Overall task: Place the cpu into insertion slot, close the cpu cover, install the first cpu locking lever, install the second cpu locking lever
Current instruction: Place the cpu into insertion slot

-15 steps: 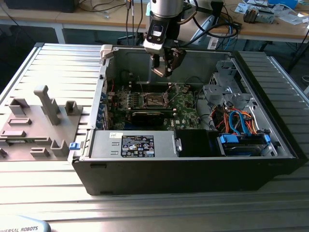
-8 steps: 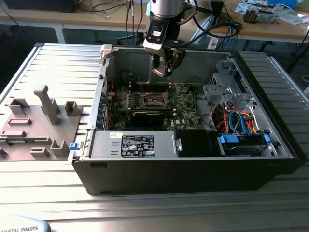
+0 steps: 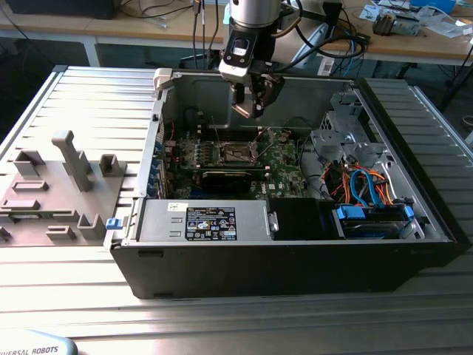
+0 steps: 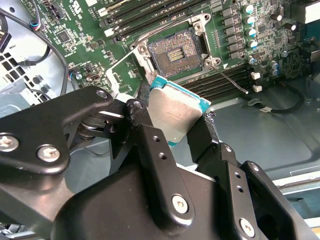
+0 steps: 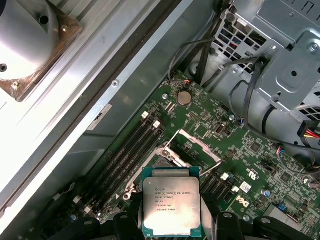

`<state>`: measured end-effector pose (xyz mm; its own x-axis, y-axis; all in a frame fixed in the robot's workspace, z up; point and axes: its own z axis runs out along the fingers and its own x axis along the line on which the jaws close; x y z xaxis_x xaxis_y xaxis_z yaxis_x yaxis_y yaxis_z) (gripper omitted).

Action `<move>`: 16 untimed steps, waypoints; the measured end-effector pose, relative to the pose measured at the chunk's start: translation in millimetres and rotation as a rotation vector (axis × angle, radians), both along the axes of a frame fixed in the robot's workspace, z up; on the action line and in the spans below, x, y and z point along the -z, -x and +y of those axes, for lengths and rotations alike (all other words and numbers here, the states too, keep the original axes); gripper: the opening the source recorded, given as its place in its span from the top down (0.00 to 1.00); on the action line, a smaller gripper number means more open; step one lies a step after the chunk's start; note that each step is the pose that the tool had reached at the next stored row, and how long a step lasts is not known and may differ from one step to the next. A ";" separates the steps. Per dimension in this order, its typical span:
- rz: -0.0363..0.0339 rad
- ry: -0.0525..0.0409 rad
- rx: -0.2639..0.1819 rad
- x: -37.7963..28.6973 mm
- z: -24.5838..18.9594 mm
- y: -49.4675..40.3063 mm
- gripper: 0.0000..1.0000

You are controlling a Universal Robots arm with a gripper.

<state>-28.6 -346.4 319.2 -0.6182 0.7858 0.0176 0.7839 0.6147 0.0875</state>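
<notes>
**CPU in the grip, socket bare: none of the four steps is done**

The cpu is off the board. It is pinched by two opposite edges between the gripper's black fingers, with its dull metal top facing the first wrist view's camera. In the second wrist view it sits tilted, apart from the insertion slot.

That slot is uncovered. You can see its contact field inside the silvery rim, with nothing seated in it. The cpu cover stands swung up off the socket, so it is not closed. One thin locking lever lies free across the memory slots rather than hooked down.

By my reading, placing the chip, closing the cover and setting both levers all remain.

In the exterior view the gripper hangs at 12 o'clock from the insertion slot. The long black expansion card is at 6 o'clock from the slot and the drive cage at 3 o'clock.

**What you cannot check from here**
- In the first wrist view the chip covers most of the socket.
- The finger pads' contact on the chip's edges is hidden.
- In the exterior view the chip is too small to pick out.
- I cannot tell whether the chip's corner mark matches the socket.
- I cannot place the second lever with confidence.
</notes>
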 end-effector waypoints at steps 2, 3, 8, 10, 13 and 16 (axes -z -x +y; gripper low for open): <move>0.0000 0.0000 0.001 0.1 0.0 0.0 0.46; 0.0000 0.0000 0.002 0.1 0.0 0.0 0.46; 0.0000 0.0000 0.005 0.3 0.0 0.0 0.46; 0.0000 0.0000 0.006 0.4 0.0 0.0 0.46; 0.0000 0.0000 0.008 0.5 0.0 0.0 0.46; 0.0000 0.0000 0.010 0.5 0.0 0.0 0.46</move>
<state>-28.6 -346.4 318.6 -0.6104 0.7919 0.0176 0.7899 0.6069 0.0875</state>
